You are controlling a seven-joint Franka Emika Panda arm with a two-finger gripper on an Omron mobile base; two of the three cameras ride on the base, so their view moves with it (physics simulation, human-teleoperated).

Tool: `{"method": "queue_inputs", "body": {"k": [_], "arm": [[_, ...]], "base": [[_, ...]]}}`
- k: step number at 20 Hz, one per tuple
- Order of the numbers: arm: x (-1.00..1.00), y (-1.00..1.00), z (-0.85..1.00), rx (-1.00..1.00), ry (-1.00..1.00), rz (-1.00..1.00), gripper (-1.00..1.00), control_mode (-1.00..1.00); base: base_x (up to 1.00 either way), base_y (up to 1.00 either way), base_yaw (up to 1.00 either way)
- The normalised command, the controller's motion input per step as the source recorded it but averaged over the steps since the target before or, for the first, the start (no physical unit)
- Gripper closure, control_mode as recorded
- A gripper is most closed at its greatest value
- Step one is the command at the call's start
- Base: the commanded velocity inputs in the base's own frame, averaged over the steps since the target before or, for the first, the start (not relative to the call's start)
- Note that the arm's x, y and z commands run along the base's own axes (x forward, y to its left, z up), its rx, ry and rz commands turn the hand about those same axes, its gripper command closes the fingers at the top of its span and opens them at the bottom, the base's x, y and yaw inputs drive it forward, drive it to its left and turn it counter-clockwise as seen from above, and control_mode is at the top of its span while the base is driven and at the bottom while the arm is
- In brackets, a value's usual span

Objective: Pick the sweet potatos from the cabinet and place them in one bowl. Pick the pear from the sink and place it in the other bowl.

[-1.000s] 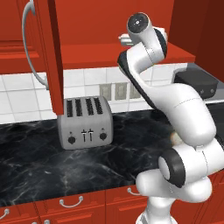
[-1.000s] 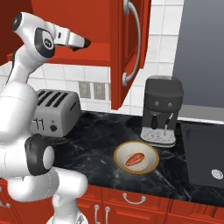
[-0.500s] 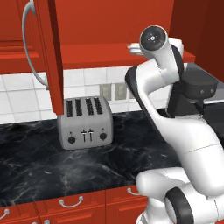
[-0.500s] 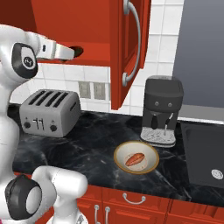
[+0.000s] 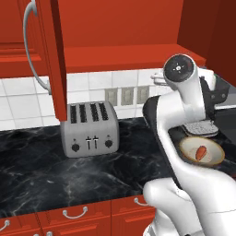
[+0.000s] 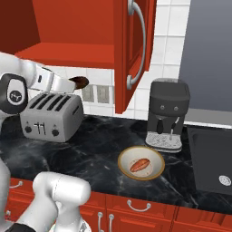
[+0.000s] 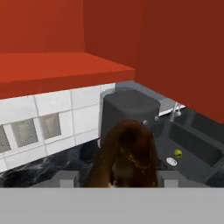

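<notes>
My gripper (image 6: 74, 83) is shut on the rounder dark brown sweet potato (image 6: 80, 81), held in the air to the right of the toaster and out in front of the open cabinet. In the hand view the tuber (image 7: 129, 157) sits between the fingers (image 7: 65, 178). The oblong reddish-orange sweet potato (image 6: 139, 165) lies in the cream bowl (image 6: 122, 156) on the counter in front of the coffee machine; it also appears as sweet potato (image 5: 201, 152) in bowl (image 5: 184, 146). The small yellow-green pear (image 7: 177, 152) lies in the black sink (image 7: 197, 142) near a silver drain (image 7: 171, 161).
The cabinet door (image 6: 133, 50) hangs open with its long silver handle (image 6: 138, 45). A silver toaster (image 6: 52, 118) stands to the left of the gripper. The dark coffee machine (image 6: 168, 113) stands between bowl and wall. The sink basin (image 6: 213, 154) lies at the far right.
The arm has swung out from the cabinet shelf and come down, carrying the dark brown sweet potato; the gripper now hangs lower, to the right of the toaster.
</notes>
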Motion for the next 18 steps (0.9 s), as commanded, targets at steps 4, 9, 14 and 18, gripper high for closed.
{"method": "queue_inputs", "body": {"k": [4,9,14,18], "arm": [[-0.66,-0.43,-0.73,0.05,0.08,-0.17,1.0,-1.0],[-0.34,-0.55,-0.64,0.05,0.03,-0.15,1.0,-1.0],[-0.03,-0.46,-0.46,0.13,0.0,-0.01,1.0,-1.0],[0.0,-0.46,-0.66,0.16,0.09,0.03,1.0,-1.0]], "base": [[0.0,0.0,0.0],[0.0,0.0,0.0],[0.0,0.0,0.0],[0.0,0.0,0.0]]}}
